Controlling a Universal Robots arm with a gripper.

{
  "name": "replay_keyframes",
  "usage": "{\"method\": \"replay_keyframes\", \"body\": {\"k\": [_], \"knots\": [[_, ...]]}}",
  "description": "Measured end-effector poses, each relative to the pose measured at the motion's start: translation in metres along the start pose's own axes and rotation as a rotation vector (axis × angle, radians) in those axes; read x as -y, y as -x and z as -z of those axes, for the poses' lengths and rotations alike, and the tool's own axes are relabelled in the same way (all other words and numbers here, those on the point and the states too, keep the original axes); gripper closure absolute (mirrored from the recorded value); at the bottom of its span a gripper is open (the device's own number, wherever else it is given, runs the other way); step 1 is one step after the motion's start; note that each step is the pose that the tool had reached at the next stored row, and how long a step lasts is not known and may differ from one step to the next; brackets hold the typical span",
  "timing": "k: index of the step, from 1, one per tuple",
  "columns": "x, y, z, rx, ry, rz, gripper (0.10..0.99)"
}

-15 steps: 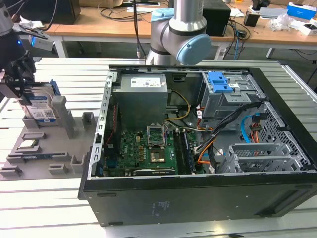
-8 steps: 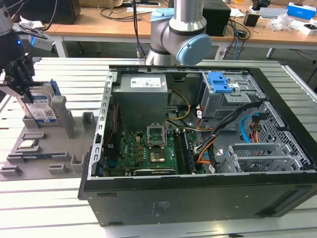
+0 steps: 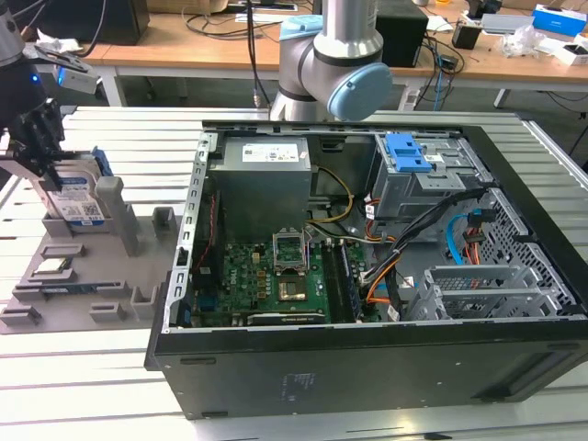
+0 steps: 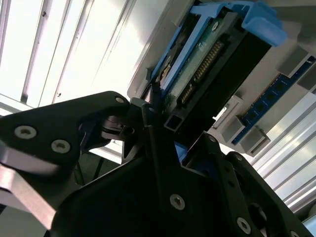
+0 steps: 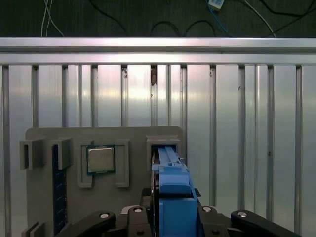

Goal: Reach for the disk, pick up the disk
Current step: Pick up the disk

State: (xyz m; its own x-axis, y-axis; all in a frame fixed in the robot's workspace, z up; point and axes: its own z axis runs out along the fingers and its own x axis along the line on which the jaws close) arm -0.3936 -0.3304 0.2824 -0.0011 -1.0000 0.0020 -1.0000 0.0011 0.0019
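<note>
The disk (image 3: 81, 200) stands on edge in a slot of the grey holder tray (image 3: 87, 268) at the exterior view's left, its white-and-blue label facing out. My gripper (image 3: 39, 165) reaches down over the disk's end, a black finger on each side. In the second wrist view the fingers (image 4: 148, 128) press against the disk (image 4: 207, 59), its connector edge and blue bracket showing. In the first wrist view the blue bracket of the disk (image 5: 173, 180) sits tight between the fingers of the gripper (image 5: 174, 200). The disk still rests in the slot.
A small square chip (image 5: 100, 159) and a blue memory stick (image 5: 59, 192) lie in the tray (image 5: 54, 136) beside the disk. An open computer case (image 3: 367, 367) stands on the slatted metal table (image 3: 83, 367) to the exterior view's right. The arm's base (image 3: 331, 55) rises behind the case.
</note>
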Motion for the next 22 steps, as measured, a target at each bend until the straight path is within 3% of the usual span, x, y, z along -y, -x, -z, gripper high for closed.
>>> {"method": "replay_keyframes", "body": {"k": [9, 22], "knots": [[-0.0003, 0.0000, 0.0016, 0.0000, 0.000, 0.000, 0.722], [-0.0002, 0.0000, 0.0223, 0.0000, 0.000, 0.000, 0.722]]}}
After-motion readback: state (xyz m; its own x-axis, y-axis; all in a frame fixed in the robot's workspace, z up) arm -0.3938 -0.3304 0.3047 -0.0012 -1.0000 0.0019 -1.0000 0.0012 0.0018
